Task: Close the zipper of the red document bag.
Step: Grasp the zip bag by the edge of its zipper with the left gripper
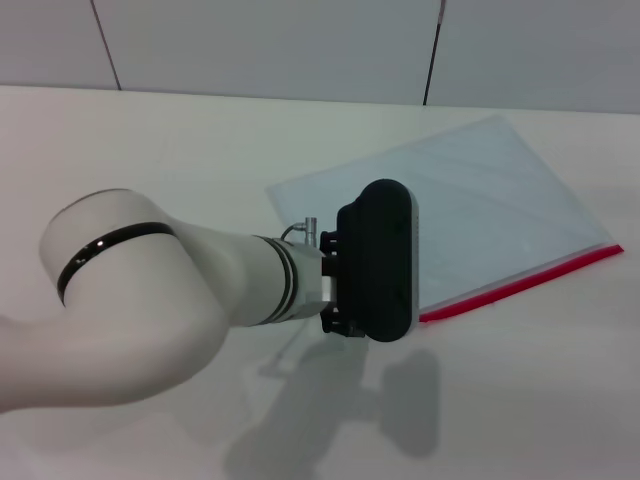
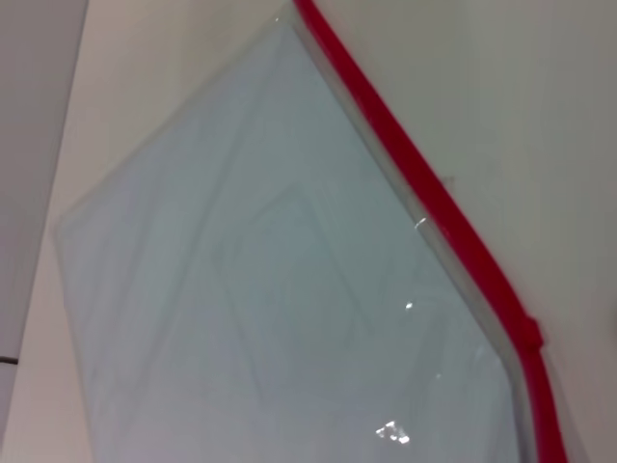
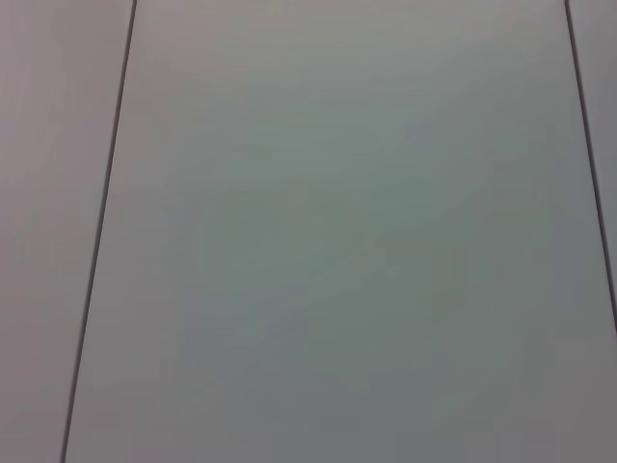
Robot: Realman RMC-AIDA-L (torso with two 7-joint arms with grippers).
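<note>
The red document bag [image 1: 470,205] lies flat on the white table to the right of centre, a translucent pale blue pouch. Its zipper [image 1: 520,285] is the bright red strip along the edge nearest me. My left arm reaches in from the left, and the black body of the left gripper [image 1: 377,260] hovers over the bag's near left corner, hiding that end of the zipper. The left wrist view looks down on the bag [image 2: 270,289] and the zipper [image 2: 424,188], with a small red thickening [image 2: 526,334] on the strip. The right gripper is out of view.
The white table [image 1: 150,140] spreads out around the bag, with a panelled grey wall [image 1: 270,40] behind it. The right wrist view shows only grey wall panels [image 3: 337,241] with dark seams.
</note>
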